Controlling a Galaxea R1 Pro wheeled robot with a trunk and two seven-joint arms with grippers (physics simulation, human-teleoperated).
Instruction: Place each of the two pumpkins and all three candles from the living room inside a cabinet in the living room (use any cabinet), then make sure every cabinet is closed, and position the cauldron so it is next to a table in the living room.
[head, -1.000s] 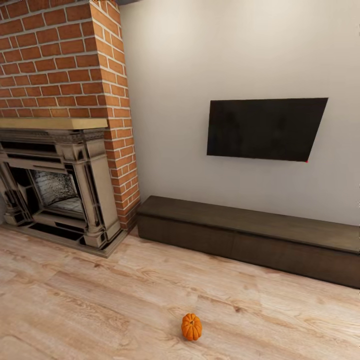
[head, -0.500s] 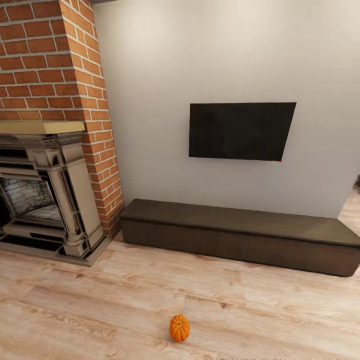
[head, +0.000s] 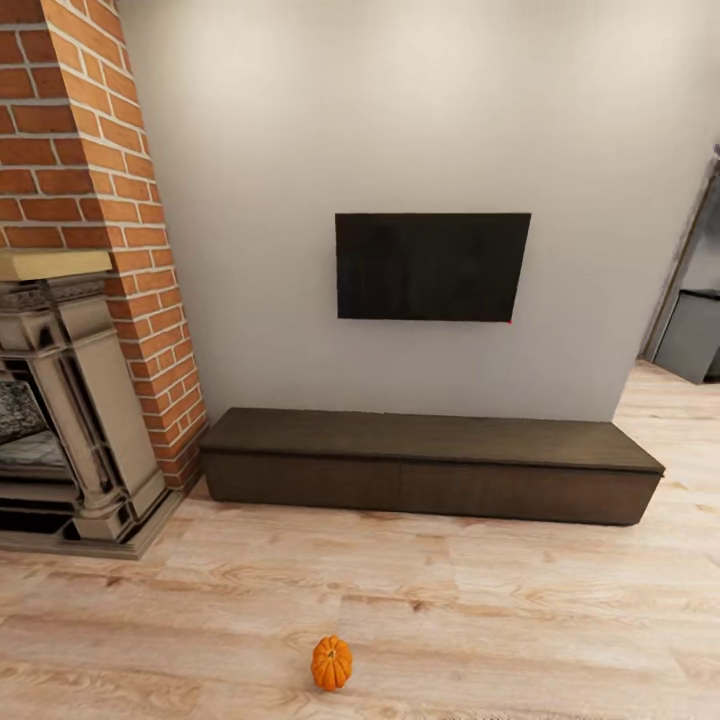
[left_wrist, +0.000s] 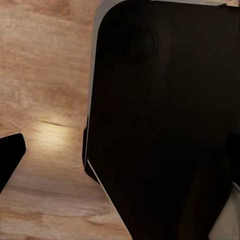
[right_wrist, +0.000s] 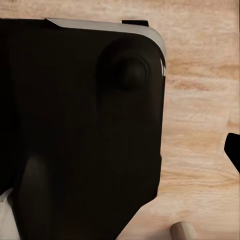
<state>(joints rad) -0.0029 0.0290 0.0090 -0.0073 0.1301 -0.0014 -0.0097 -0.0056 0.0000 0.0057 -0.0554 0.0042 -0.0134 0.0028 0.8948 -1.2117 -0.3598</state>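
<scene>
One orange pumpkin (head: 331, 663) stands on the light wood floor close to the bottom of the head view. Behind it, against the white wall, runs the long low dark brown cabinet (head: 430, 466) with all its fronts shut. In the left wrist view a dark fingertip (left_wrist: 11, 159) of my left gripper (left_wrist: 122, 157) shows at the frame's edge, over the floor and my own dark base. My right gripper (right_wrist: 120, 150) likewise shows one fingertip (right_wrist: 233, 149) at the edge. Both are spread wide with nothing between them. A small grey-tan cylinder (right_wrist: 183, 231), perhaps a candle, lies on the floor.
A black TV (head: 432, 266) hangs above the cabinet. The red brick chimney (head: 90, 170) and grey fireplace surround (head: 75, 420) stand at the left. At the right a doorway with a dark grey unit (head: 692, 335) opens. Wood floor lies between me and the cabinet.
The head camera has turned right, so the fireplace, TV, cabinet and pumpkin have slid left in the picture and the doorway at the right has come into view. Nothing itself moved.
</scene>
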